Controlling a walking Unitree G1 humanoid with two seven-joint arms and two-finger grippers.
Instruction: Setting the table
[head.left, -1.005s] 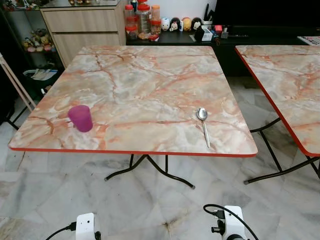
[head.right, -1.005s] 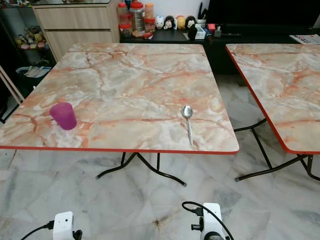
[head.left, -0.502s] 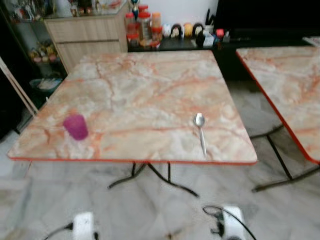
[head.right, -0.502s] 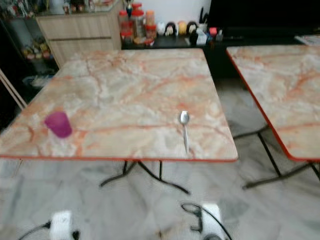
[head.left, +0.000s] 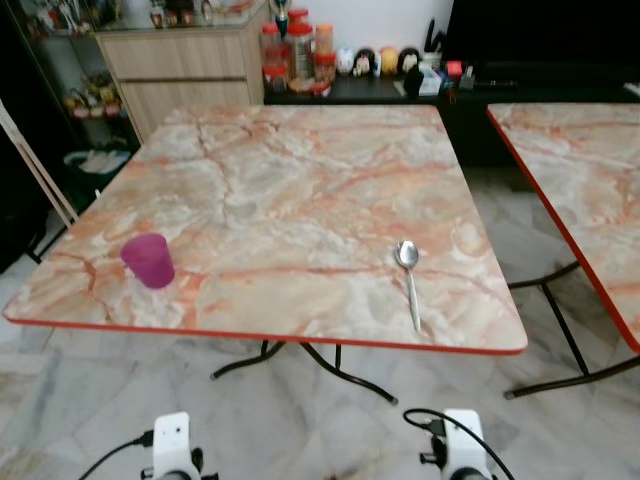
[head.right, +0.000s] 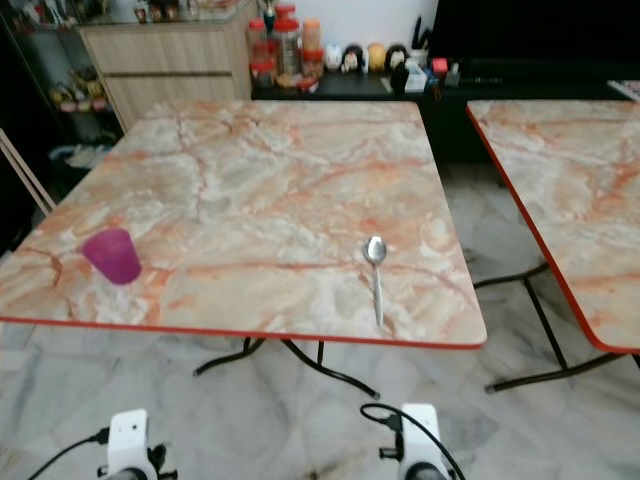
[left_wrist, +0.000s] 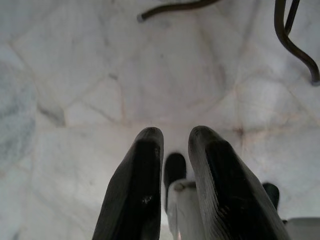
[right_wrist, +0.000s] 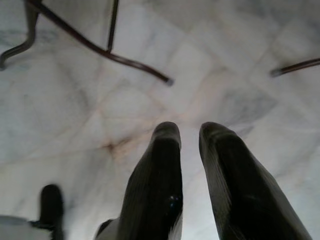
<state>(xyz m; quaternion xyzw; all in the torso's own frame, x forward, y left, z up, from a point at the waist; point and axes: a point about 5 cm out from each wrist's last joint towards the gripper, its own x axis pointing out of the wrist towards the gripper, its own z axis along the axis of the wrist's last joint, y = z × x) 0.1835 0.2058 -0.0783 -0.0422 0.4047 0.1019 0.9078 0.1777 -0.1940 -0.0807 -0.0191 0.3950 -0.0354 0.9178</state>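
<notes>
A purple cup (head.left: 148, 260) stands upright near the front left corner of the marble-pattern table (head.left: 300, 170). A metal spoon (head.left: 408, 268) lies near the front right edge, bowl away from me, handle toward me. Both arms hang low in front of the table, their white wrists (head.left: 172, 448) (head.left: 458, 445) at the bottom of the eye views. My left gripper (left_wrist: 175, 137) points down at the floor, its fingers close together with nothing between them. My right gripper (right_wrist: 189, 131) hangs the same way over the tiles, holding nothing.
A second marble table (head.left: 590, 170) stands to the right, with a gap of tiled floor (head.left: 500, 200) between. Black folding legs (head.left: 330, 365) sit under the near table. A wooden cabinet (head.left: 190, 65) and a dark shelf with jars (head.left: 300, 45) line the back wall.
The whole picture has shifted and sharpened after a blurred moment, so the camera moved. Cup and spoon keep their places on the table. Both arms still hang low.
</notes>
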